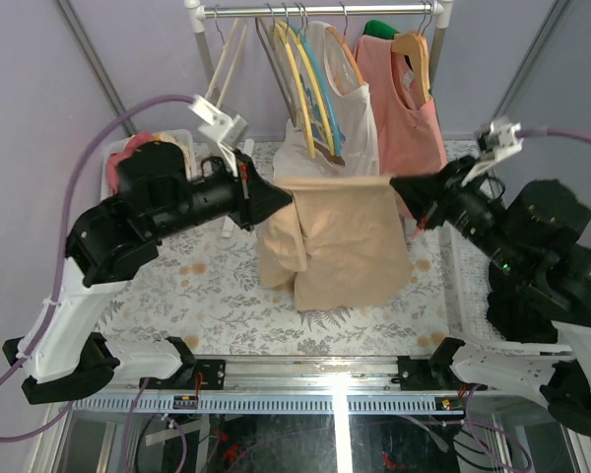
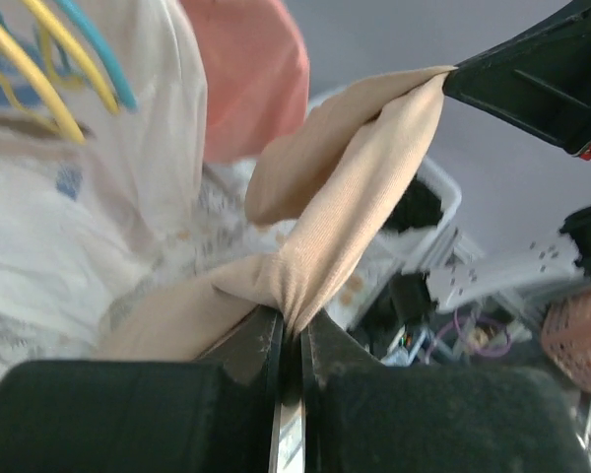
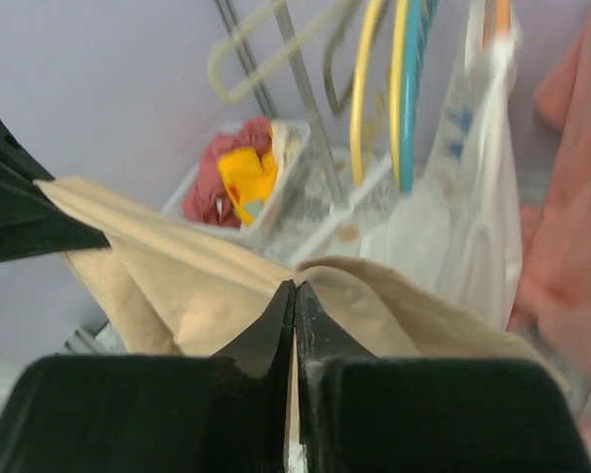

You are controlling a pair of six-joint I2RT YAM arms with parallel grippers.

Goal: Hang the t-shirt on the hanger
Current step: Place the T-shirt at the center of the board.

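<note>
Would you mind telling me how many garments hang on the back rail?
2: a white printed shirt near the middle of the rail, and a salmon-pink top just right of it. A green scrap behind that top may be a third.

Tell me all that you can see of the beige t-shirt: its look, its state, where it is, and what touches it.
The t-shirt is plain tan, of soft, finely knit cloth. It is held up in the air, its upper edge pulled taut between the left gripper and the right gripper, both shut on bunched fabric. The rest hangs in loose folds over the flowered table; whether the hem touches it is unclear.
</note>
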